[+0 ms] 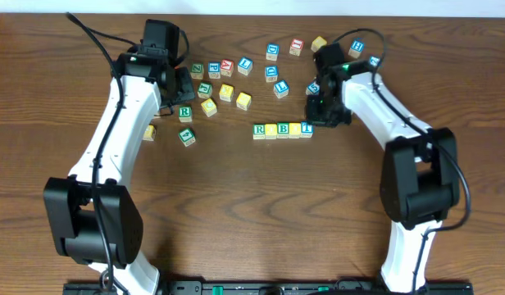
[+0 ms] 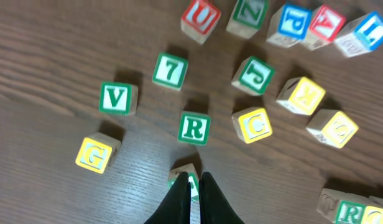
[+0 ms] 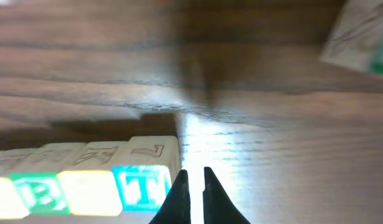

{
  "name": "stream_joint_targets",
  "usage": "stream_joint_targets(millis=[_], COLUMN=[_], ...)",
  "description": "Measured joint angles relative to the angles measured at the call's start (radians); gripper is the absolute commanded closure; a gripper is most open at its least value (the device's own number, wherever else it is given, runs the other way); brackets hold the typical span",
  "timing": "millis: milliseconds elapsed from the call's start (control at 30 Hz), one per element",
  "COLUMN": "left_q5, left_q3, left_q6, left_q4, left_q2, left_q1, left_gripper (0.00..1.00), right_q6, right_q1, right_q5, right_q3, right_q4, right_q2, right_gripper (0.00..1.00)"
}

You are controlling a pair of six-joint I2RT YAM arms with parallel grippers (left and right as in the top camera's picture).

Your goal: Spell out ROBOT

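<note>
Five letter blocks stand in a row [image 1: 283, 129]: a green R block [image 1: 259, 129], a yellow block, a green B block [image 3: 39, 193], a yellow block [image 3: 86, 190] and a blue T block [image 3: 142, 186]. My right gripper [image 3: 192, 174] is shut and empty, low at the T block's right side; in the overhead view it [image 1: 316, 115] sits just above the row's right end. My left gripper [image 2: 194, 179] is shut and empty above loose blocks, its tips overlapping a green block [image 2: 186, 169]. A second green R block [image 2: 194, 127] lies just beyond. In the overhead view the left gripper [image 1: 184, 83] is over the left cluster.
Loose blocks lie around the left gripper: a green V [image 2: 117, 98], a yellow G [image 2: 92, 154], a green 7 [image 2: 170, 70], a green J [image 2: 252, 74] and a yellow C [image 2: 253, 124]. More blocks [image 1: 357, 47] are scattered at the back [image 1: 273, 52] and near the right arm.
</note>
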Motion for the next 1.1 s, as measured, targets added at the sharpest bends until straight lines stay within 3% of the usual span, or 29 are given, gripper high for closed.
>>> stream_joint_targets(millis=[133, 367, 800, 1100], left_q5=[0.000, 0.000, 0.000, 0.000], left_q3=[0.027, 0.054, 0.059, 0.059], left_q6=[0.018, 0.025, -0.032, -0.035], left_q4=[0.001, -0.015, -0.089, -0.122], left_q2=[-0.040, -0.215, -0.241, -0.241], left_q1=[0.011, 0.063, 0.292, 0.329], left_gripper=[0.92, 0.92, 0.92, 0.92], right_q6=[-0.011, -0.018, 0.010, 0.008], right_q1=[-0.023, -0.023, 0.264, 0.372], right_q5=[0.000, -0.054, -0.176, -0.183], right_q3=[0.014, 0.042, 0.042, 0.041], right_q4=[-0.008, 0.068, 0.343, 0.335], right_q2=[-0.086, -0.205, -0.023, 0.053], right_gripper=[0.85, 0.86, 0.85, 0.84])
